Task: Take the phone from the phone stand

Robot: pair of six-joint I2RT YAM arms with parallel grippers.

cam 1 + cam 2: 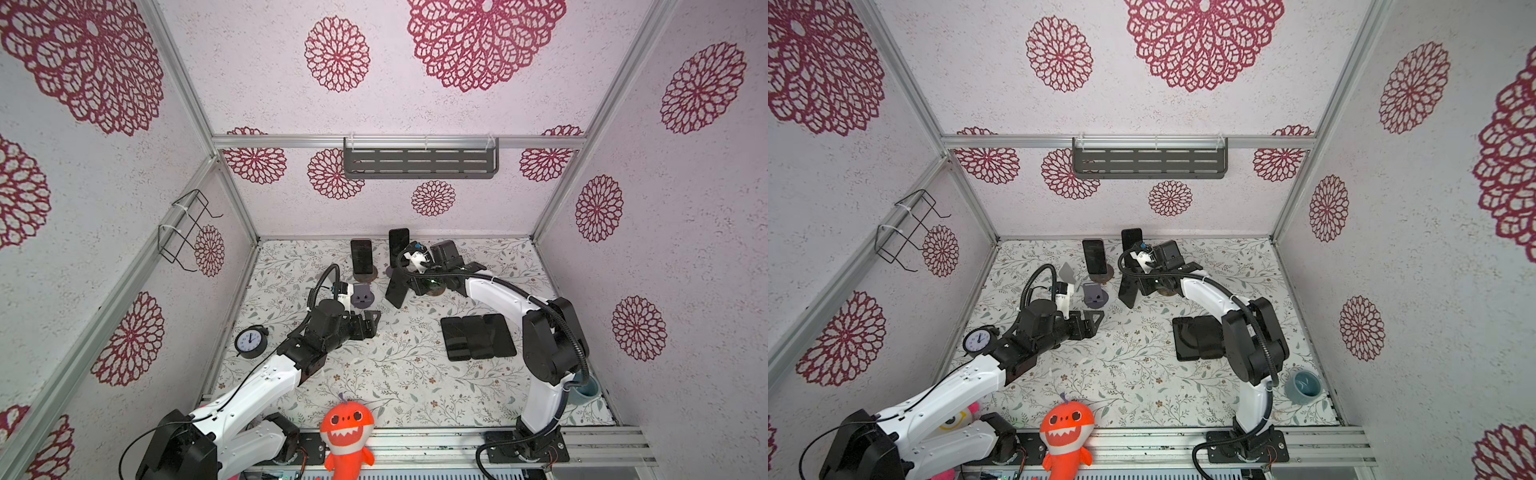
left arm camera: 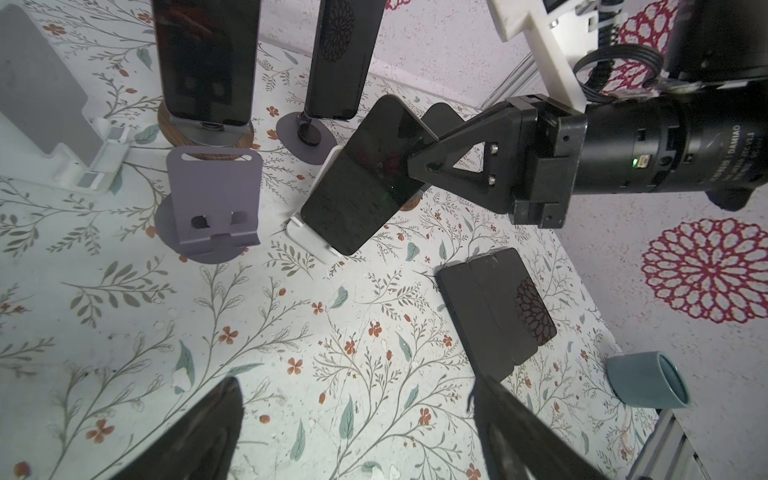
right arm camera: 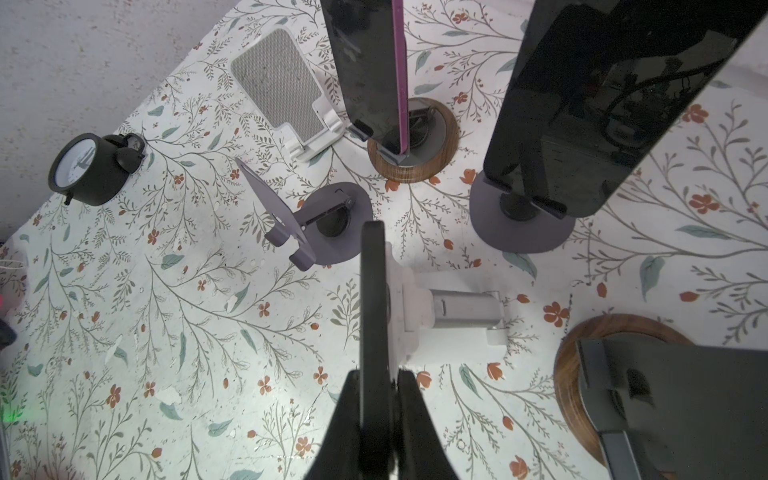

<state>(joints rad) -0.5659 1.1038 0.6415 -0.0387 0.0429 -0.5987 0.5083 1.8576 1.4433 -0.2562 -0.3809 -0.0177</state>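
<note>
Nearest the arms' bases, three flat phones (image 1: 478,336) lie side by side on the floral tabletop (image 1: 395,374). The left tool (image 2: 355,384) hangs over bare tabletop, its fingers spread wide and gripping nothing. Beyond it the phone (image 2: 365,178) — a slim black slab with rounded corners and a glossy dark screen — leans back on the white phone stand (image 2: 309,239), its lower end at the stand's lip. The right tool (image 3: 375,376) pinches its upper part, one finger on each face. Farther back, an upright phone (image 1: 360,255) stands on a wood-based stand, with a second upright phone (image 1: 398,245) beside it.
</note>
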